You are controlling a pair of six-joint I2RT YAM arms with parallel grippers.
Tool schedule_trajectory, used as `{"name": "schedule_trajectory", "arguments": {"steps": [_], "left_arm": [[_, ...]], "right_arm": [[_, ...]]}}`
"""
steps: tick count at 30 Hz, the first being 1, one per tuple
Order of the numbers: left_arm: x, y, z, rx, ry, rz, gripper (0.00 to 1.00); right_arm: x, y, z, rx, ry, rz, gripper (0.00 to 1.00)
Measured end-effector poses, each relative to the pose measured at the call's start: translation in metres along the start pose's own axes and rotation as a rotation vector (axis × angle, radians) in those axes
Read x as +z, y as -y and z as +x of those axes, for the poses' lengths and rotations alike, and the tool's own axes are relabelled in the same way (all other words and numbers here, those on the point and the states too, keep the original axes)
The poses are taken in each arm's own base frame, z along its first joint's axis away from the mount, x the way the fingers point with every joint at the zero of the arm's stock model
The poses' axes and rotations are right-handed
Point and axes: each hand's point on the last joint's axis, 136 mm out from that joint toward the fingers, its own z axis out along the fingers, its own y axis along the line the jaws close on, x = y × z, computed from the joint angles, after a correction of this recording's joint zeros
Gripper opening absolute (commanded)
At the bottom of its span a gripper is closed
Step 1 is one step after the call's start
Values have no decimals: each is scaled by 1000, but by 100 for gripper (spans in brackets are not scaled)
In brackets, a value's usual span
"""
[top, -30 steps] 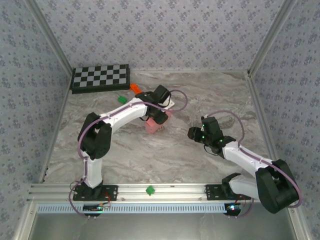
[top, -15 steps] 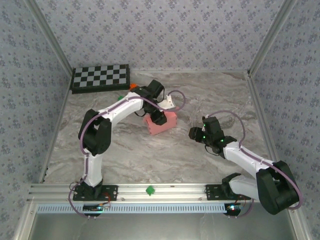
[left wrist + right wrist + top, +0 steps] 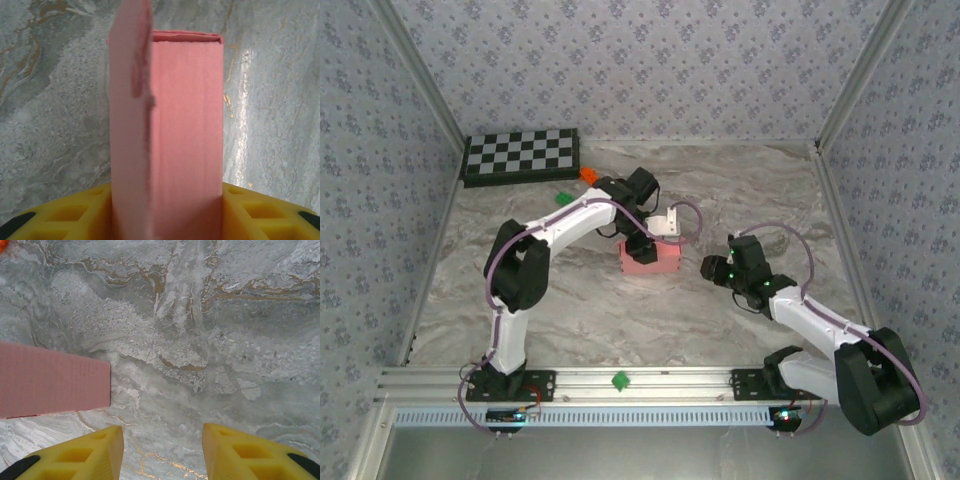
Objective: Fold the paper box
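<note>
My left pincer [image 3: 167,196] is clamped on the paper box [image 3: 186,115]. In my left wrist view the pink card runs straight out from between the two yellow fingers [image 3: 75,215] and touches them on both sides, so the jaws stand partly apart with the box between them. How hard the pads press I cannot quite judge from here, but the grip looks firm. My right pincer [image 3: 162,432] stands apart with nothing in it, and bare marbled tabletop [image 3: 210,340] shows between its yellow fingertips.

The left wrist view shows detail the others miss. One panel on the left stands edge-on to the camera, with a rough, darker mark along its edge, and beside it is a flat pink face ending in a folded far rim.

From above, the left pincer [image 3: 640,243] is reaching down onto the box [image 3: 656,261] near the middle of the tabletop [image 3: 620,310]. The right pincer [image 3: 712,267] is just beside the box on its right, not touching it. That view also takes in the checkerboard [image 3: 520,155] at the far left corner, a small orange brick [image 3: 588,174] and a green piece [image 3: 563,198] near it.

My right wrist view has the box [image 3: 50,380] as a pink slab coming in from the left edge, ahead of my left finger and apart from it.
</note>
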Motion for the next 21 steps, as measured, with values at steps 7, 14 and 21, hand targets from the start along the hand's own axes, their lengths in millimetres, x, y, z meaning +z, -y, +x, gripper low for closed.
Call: {"name": "schedule_trajectory", "arguments": {"steps": [7,14,21], "left_arm": [[0,4,-2,52,-14,3,65],[-6,0,-12,85,-15,-34,78],[-9,-2,-16,93,-38,-77,88]], "right_arm": [[-2,2,-2,6,10,1,47],[-2,6,-1,13,7,11,47],[-4,13,3,-3,-14,34,48]]}}
